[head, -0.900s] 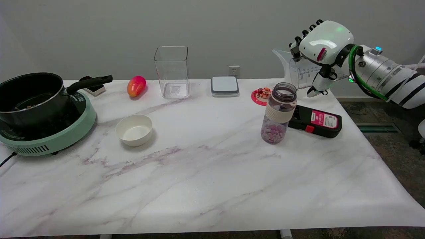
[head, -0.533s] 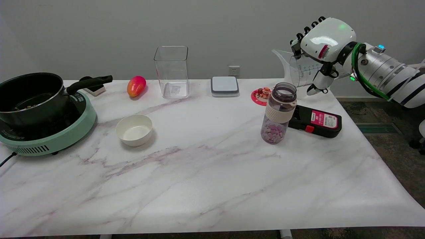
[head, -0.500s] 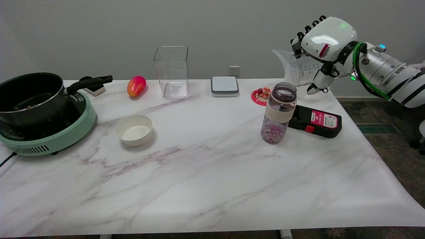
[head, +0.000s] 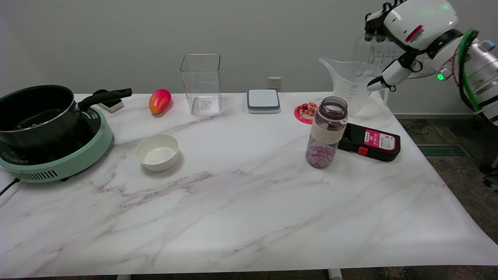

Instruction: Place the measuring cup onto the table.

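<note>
at the far right corner of the table (head: 249, 217), up in the air, the right hand (head: 408, 29) holds the cup (head: 367, 58). the fingers (head: 374, 28) curl over the cup's top side and the thumb sits under it, so the clear wall is clamped between them. the cup is tilted, its round end facing the picture's left, and faint marks show on its wall. it touches nothing below. whether there is anything inside it cannot be told.

just under the cup a clear jug (head: 344, 87) with a pointed spout stands upright on the table, spout toward the left. the jug is apart from the hand.

in front of the jug lies a black box (head: 369, 142) with a red label, and a bottle (head: 327, 132) with pinkish pieces in its lower part stands touching or just beside the box's left end. a red coaster (head: 307, 111) with small things on it lies behind the bottle.

along the far edge, going left, are a grey-topped scale (head: 263, 100), a tall clear bin (head: 201, 83), open at the top, and a red-orange mango (head: 160, 100). a white bowl (head: 157, 152) sits nearer, well apart from them. at the left edge a black pot (head: 37, 112) rests on a green cooker (head: 58, 159), its handle pointing right toward the mango.
</note>
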You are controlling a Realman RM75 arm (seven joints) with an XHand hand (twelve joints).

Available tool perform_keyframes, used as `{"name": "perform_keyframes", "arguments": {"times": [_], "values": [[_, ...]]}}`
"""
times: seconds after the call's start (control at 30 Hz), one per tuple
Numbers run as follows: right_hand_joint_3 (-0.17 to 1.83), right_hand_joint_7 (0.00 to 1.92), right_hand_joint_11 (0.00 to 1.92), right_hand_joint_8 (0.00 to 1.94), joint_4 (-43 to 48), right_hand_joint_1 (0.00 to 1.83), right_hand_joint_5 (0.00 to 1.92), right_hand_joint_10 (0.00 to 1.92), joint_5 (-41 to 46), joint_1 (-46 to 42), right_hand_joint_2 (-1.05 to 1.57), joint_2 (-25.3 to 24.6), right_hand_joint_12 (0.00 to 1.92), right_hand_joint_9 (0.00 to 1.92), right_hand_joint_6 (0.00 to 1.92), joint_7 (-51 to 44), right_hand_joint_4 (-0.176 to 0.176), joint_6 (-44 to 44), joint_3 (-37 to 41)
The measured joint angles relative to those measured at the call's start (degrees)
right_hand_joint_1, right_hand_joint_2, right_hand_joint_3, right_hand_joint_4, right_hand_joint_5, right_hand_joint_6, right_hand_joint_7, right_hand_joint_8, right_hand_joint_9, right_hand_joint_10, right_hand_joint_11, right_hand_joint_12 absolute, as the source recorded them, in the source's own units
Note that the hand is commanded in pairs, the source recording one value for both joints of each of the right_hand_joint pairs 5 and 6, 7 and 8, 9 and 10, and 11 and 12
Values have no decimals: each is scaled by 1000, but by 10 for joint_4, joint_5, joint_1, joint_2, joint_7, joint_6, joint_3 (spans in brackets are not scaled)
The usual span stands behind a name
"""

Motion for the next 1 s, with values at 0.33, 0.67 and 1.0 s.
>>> {"name": "perform_keyframes", "arguments": {"times": [0.33,0.67,1.0], "values": [[894,1648,1341,1648,2,1439,1741,1569,126,25,975,-86,1341,1569,1741,-53,0,51,36],[667,1692,1376,1692,0,1358,1809,1607,335,19,1212,-191,1376,1607,1809,-172,0,138,6],[576,1720,1405,1720,-13,1312,1852,1640,543,-2,1330,-261,1405,1640,1852,-322,0,311,-129]]}}
